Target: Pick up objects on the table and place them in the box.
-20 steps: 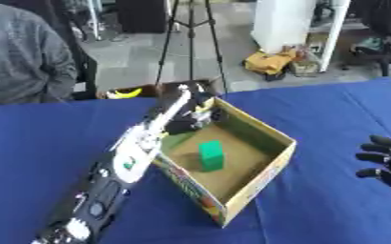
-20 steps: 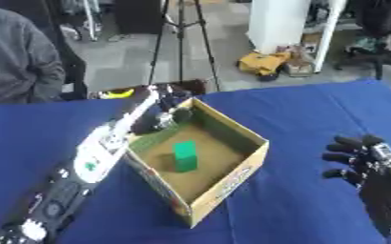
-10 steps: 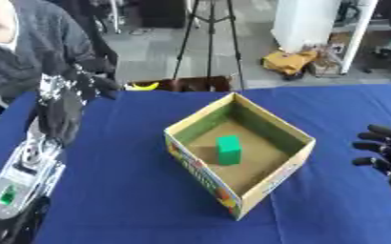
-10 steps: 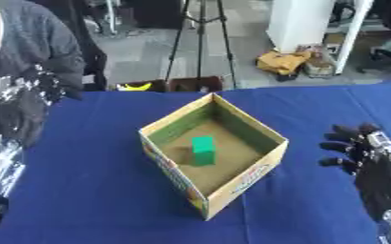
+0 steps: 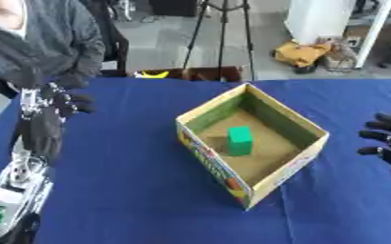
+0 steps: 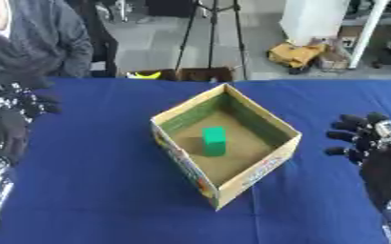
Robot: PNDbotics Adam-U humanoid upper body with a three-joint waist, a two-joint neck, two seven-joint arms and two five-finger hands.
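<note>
The left hand's (image 5: 55,106) fingers are bent loosely inward and hold nothing; the hand is raised above the far left part of the blue-cloth table (image 5: 132,190), with its black and silver forearm running down to the lower left corner. The right hand's (image 6: 367,143) fingers are spread apart and gently curved, empty, pointing toward the middle of the table from the right edge, its dark forearm dropping toward the lower right corner.

Between the two hands, well apart from both sets of fingers, stands an open square cardboard box with printed coloured sides (image 5: 211,162), turned so one corner faces the camera. Inside it, on the brown floor toward the left wall, stands a small green rectangular block (image 5: 240,140), upright. The right hand is nearer to the box than the left one.
</note>
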